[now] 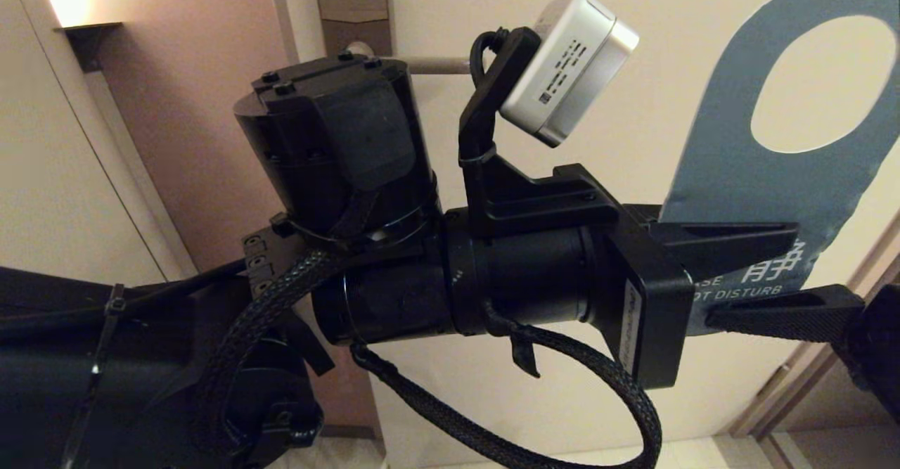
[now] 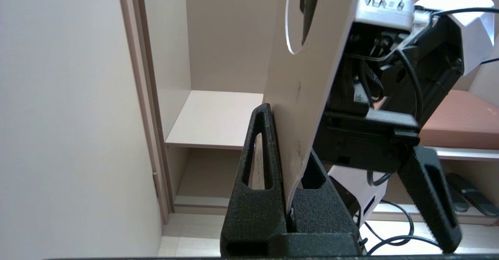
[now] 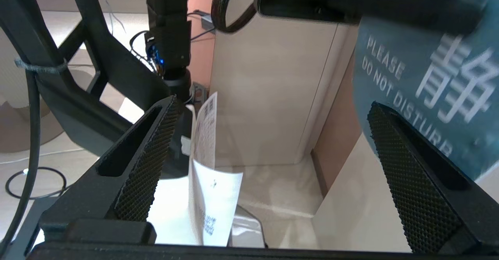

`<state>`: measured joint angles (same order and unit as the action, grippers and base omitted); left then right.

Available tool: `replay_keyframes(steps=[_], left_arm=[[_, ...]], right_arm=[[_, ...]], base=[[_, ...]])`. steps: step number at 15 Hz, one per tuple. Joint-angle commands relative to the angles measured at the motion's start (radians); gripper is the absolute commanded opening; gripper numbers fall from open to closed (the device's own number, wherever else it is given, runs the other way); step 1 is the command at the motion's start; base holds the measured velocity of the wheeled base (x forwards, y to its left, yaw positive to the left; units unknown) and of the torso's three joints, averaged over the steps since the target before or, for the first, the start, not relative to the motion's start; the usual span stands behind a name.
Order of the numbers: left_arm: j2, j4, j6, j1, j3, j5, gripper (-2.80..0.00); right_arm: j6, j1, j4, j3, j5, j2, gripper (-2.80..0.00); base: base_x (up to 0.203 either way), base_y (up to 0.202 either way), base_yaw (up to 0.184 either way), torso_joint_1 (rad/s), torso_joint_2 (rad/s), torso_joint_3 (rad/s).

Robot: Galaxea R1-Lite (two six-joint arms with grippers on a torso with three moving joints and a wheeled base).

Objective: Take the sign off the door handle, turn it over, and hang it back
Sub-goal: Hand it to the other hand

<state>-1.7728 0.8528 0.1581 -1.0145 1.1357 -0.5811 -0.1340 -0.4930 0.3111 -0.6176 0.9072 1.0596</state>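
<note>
Mid-task, by the look of it: off the handle, in the turning-over or hand-off step. Left gripper (image 2: 287, 197) clamped shut on the lower end of the sign (image 1: 766, 181), held up in the air with the oval hole at the top, blue "DO NOT DISTURB" face toward the head camera, plain pale face toward the left wrist camera. Right gripper (image 3: 269, 162) spread wide, gripping nothing, one finger (image 3: 413, 174) just beside the sign's blue lettered end. Door handle partly visible at the top of the head view. Next, probably: closing the right fingers on the sign, then releasing with the left. No containers with contents near the sign, only a bare shelf (image 2: 214, 119) behind it
</note>
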Motion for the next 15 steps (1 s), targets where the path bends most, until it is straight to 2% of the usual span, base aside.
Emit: replay_keyframes(steps=[1,10,15], left_arm=[[-0.002,0.005,0.001,0.001,0.001,-0.003,-2.8],[0.001,0.003,0.001,0.004,0.016,-0.005,-2.8],[0.006,0.002,0.003,-0.007,0.025,-0.003,-2.8]], right_arm=[[-0.001,-0.003,-0.001,0.02,0.006,-0.018,0.0],[-0.009,-0.018,0.003,0.11,0.005,-0.042,0.0],[-0.009,-0.018,0.003,0.124,-0.033,-0.026,0.0]], base=[[0.0,0.0,0.0,0.0,0.0,0.0],[0.0,0.0,0.0,0.0,0.0,0.0],[0.0,0.0,0.0,0.0,0.0,0.0]])
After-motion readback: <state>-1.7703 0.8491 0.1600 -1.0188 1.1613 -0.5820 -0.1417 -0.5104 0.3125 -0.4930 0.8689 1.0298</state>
